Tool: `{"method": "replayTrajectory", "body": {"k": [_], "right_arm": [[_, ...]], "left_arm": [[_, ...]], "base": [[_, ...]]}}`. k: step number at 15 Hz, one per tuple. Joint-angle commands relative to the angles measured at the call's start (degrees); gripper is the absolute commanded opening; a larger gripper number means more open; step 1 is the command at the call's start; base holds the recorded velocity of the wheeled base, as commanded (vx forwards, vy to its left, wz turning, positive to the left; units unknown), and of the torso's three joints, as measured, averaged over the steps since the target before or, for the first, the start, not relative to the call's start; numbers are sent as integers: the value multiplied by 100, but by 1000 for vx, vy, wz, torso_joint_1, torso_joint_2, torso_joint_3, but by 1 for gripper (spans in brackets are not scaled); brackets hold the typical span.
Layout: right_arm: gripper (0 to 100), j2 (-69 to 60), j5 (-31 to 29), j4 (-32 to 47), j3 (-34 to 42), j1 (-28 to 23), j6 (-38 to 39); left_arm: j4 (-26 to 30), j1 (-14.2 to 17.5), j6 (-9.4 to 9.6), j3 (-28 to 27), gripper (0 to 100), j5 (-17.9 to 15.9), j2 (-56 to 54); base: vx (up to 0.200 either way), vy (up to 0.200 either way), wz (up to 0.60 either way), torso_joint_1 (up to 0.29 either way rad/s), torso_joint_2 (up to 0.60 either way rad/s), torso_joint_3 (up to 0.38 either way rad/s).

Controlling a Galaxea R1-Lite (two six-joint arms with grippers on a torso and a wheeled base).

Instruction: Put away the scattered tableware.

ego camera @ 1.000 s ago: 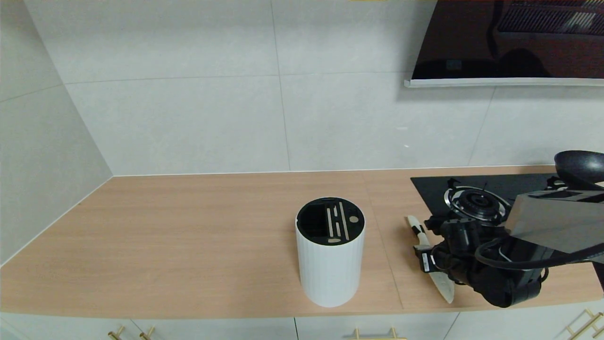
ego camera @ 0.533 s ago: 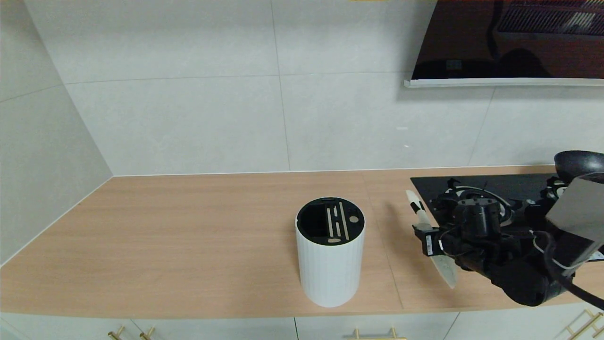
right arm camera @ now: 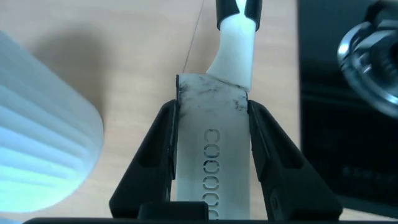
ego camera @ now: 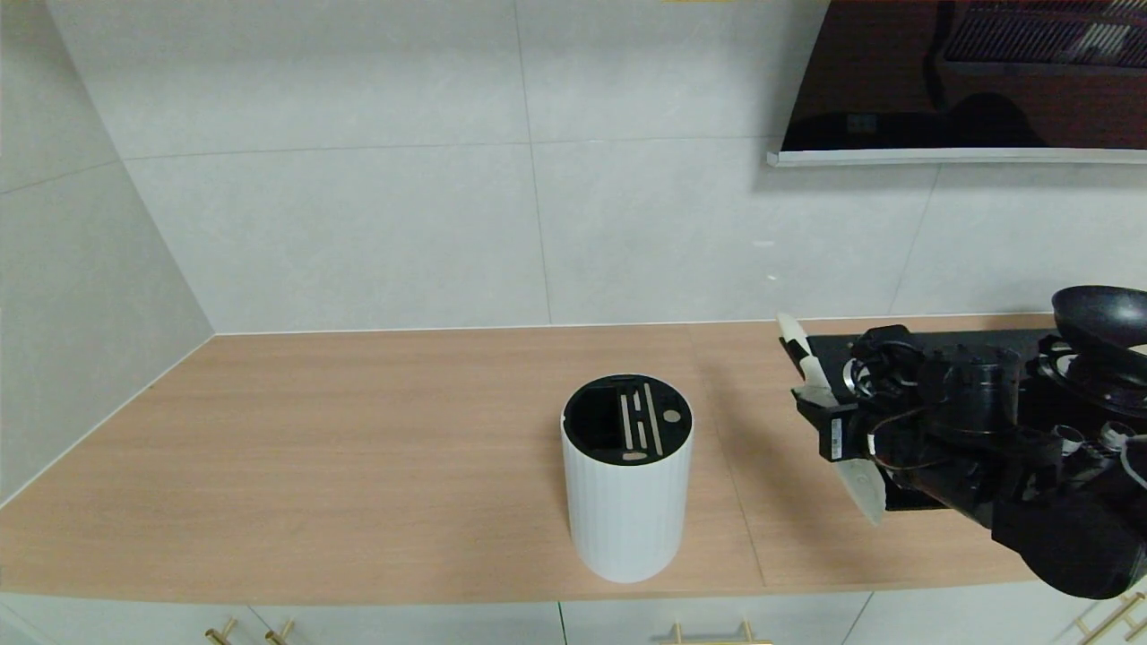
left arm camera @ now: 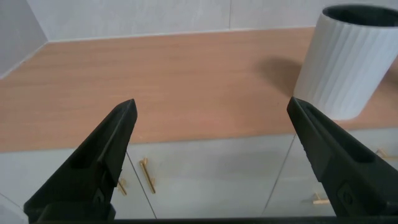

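A white ceramic knife [ego camera: 833,421] with a cream and black handle hangs in the air above the counter's right part, blade pointing toward the front edge. My right gripper [ego camera: 829,421] is shut on its blade [right arm camera: 211,155], near the handle [right arm camera: 237,31]. The white ribbed tableware holder [ego camera: 627,479] stands upright on the wooden counter, to the left of the knife; its black top has slots and an open well. The holder [left arm camera: 345,62] is also seen past my left gripper [left arm camera: 211,143], which is open with nothing between its fingers, out in front of the counter's edge.
A black gas hob [ego camera: 941,358] with a burner lies at the right, under my right arm. A black pan [ego camera: 1098,318] sits at the far right. The range hood [ego camera: 968,81] hangs above. Cabinet drawers with gold handles [left arm camera: 146,177] run below the counter.
My right gripper has lifted the knife off the counter and carried it up and toward the back wall; the arm has swung to the right. The holder has not moved.
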Motion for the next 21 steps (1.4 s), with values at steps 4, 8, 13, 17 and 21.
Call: {"method": "replayTrajectory", "body": {"k": [4,8,13,17,21], "right_arm": [[0,-353,-1,22,18,199,6],[0,-573,8,233,-325,243,15],[0,-933,52,1815,-1802,463,15],[0,-951,43,1956,-1995,911,41],[0,-933,17,1956,-1960,1412,85]], "left_arm": [[252,-26,-38,-389,100,-464,167],[840,-360,-73,-1769,100,-1360,1916],[190,-413,-99,-3439,100,-2248,5194],[-1357,-606,-187,-3545,100,-2257,6838],[-2148,-1362,-1532,-3518,100,-2239,7418]], "base": [[0,0,0,0,0,0],[0,0,0,0,0,0],[0,0,0,0,0,0],[0,0,0,0,0,0],[0,0,0,0,0,0]]}}
